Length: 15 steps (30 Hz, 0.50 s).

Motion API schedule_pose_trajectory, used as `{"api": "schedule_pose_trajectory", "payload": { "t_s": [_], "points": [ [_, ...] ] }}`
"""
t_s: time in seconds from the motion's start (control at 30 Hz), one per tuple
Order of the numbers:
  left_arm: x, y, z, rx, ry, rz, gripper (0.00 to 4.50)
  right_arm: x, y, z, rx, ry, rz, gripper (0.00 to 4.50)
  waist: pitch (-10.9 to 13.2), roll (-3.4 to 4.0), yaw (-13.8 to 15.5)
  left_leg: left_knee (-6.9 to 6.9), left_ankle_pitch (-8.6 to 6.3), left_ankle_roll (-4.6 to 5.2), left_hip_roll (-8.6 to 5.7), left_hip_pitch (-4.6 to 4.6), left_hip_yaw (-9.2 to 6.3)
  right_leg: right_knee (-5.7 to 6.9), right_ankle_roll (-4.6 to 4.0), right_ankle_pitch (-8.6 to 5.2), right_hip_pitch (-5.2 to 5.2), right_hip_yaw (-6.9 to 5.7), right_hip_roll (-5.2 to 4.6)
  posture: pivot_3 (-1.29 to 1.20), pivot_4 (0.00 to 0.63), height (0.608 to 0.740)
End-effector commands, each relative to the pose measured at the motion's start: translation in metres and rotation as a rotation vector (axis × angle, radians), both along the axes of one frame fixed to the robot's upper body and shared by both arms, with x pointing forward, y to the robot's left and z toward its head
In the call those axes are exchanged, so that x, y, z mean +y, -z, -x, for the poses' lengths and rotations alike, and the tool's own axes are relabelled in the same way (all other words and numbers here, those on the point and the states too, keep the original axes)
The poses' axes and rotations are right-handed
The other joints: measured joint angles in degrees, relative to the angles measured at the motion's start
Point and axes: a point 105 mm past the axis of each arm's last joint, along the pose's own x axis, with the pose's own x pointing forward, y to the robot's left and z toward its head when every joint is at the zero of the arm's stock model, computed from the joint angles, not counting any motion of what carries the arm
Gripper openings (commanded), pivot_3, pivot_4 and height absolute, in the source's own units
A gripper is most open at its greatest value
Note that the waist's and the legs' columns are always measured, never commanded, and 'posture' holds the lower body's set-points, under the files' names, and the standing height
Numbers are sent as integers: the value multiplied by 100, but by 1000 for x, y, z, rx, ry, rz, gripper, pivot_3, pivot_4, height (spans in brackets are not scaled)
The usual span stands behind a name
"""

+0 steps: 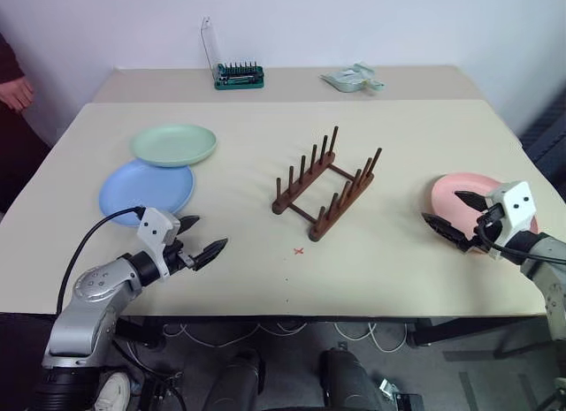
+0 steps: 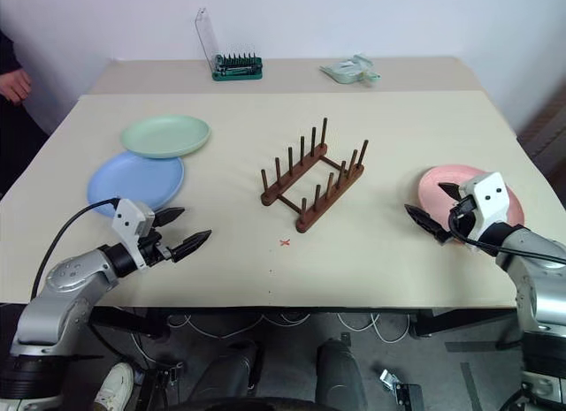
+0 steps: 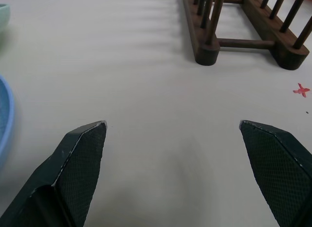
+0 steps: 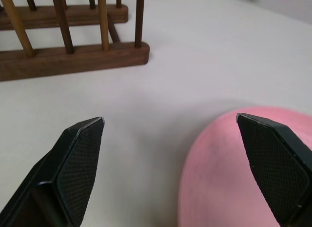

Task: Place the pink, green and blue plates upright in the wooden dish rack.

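Observation:
The wooden dish rack [image 1: 345, 203] stands in the middle of the table with no plate in it. At the far left the green plate [image 1: 174, 145] overlaps the rim of the blue plate [image 1: 141, 188]. On the right lies the pink plate [image 1: 464, 183], flat on the table. My left gripper [image 1: 210, 232] hovers open near the front edge, just right of the blue plate, holding nothing. My right gripper [image 1: 440, 207] is open at the pink plate's left rim: one finger is over the plate [image 4: 219, 173], the other over bare table.
A green bit case [image 1: 237, 75] with a raised clear lid and a pale green object [image 1: 354, 79] sit on the rear table. A small red cross [image 1: 299, 250] marks the tabletop in front of the rack. A person's hand [image 1: 13, 93] shows at the left edge.

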Motion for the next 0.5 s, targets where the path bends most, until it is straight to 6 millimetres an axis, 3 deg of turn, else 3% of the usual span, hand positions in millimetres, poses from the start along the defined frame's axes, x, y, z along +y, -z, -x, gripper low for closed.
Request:
{"api": "schedule_pose_trajectory", "payload": {
  "t_s": [0.03,0.23,0.4,0.5],
  "points": [
    [-5,-10,1,-40,8,13,4500,6,-18,-2,-59,-20,14,4456,0,0,4,0,0,0,0,0,0,0,0,0,0,0,0,0,150,740],
    [-13,-10,5,-43,6,25,4500,13,-22,-9,-57,-40,12,4456,0,0,18,0,0,0,0,0,0,-1,0,0,1,0,0,0,150,740],
    [-18,-11,10,-43,17,23,4500,18,-14,-5,-18,-64,17,4456,0,0,21,0,0,0,-1,-2,0,-4,0,0,2,0,-1,0,150,740],
    [-30,-11,12,-21,73,42,4500,23,-12,-3,-19,-71,10,4456,0,0,22,0,0,0,-1,-2,0,-4,0,0,1,0,-1,0,150,740]
  ]
}}
